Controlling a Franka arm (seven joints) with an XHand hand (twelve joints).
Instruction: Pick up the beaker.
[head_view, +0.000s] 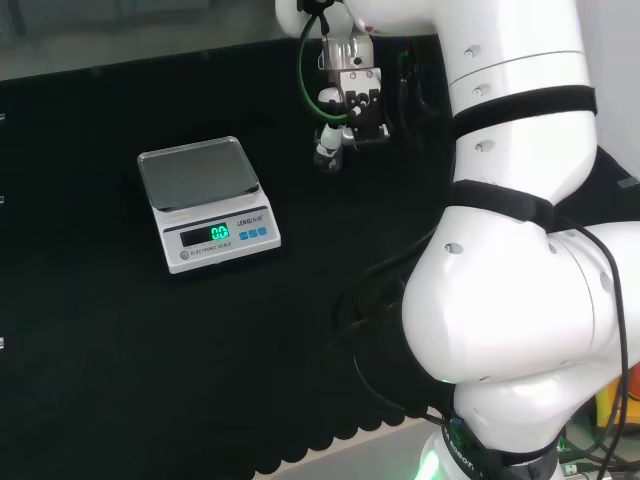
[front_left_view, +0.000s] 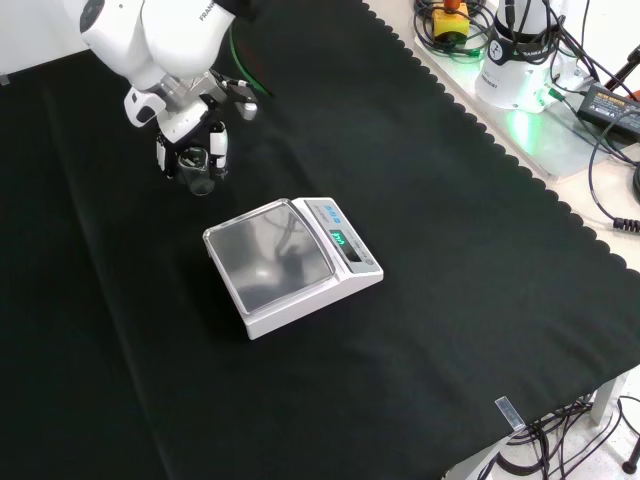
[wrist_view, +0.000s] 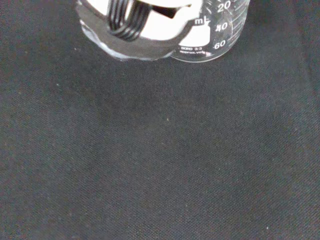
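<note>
hand (front_left_view: 192, 140): fingers curled round the beaker, up over the cloth
beaker (wrist_view: 220, 30): one, clear glass, in the hand, mostly hidden behind fingers
scale (front_left_view: 290, 262): one, well apart
cloth (front_left_view: 420, 200): black

The white arm reaches from its base across the bench, its big links standing at the right of the head view. The hand (front_left_view: 192, 150) hangs at the arm's end, far and left in the front view, pointing down at the cloth. Its fingers (head_view: 331, 152) are curled round the beaker (wrist_view: 220, 30), close against the glass.
</note>
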